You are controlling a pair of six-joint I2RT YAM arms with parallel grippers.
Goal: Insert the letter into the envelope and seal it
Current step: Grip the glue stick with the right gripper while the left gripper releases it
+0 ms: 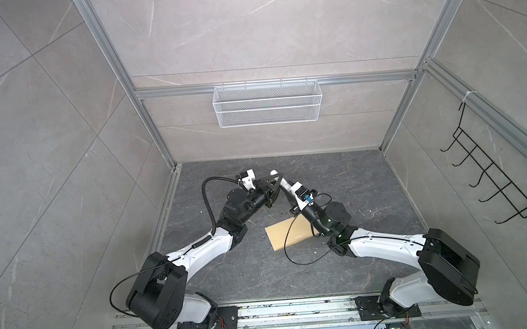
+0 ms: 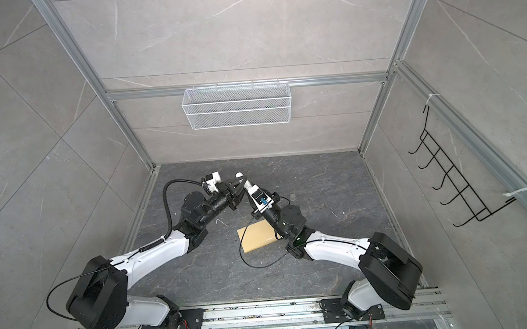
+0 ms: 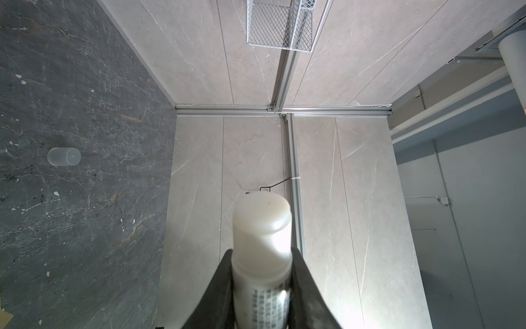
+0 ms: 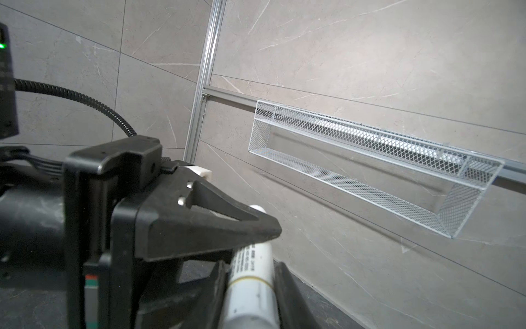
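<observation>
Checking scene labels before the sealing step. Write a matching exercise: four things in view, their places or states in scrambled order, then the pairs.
Things:
1. glue stick
2. clear cap
3. envelope
4. wire basket

Places:
A. hung on the back wall
B. lying flat, partly under the right arm
C. held up in the air
D. alone on the table, off the stick

Pairs: 1-C, 2-D, 3-B, 4-A
</observation>
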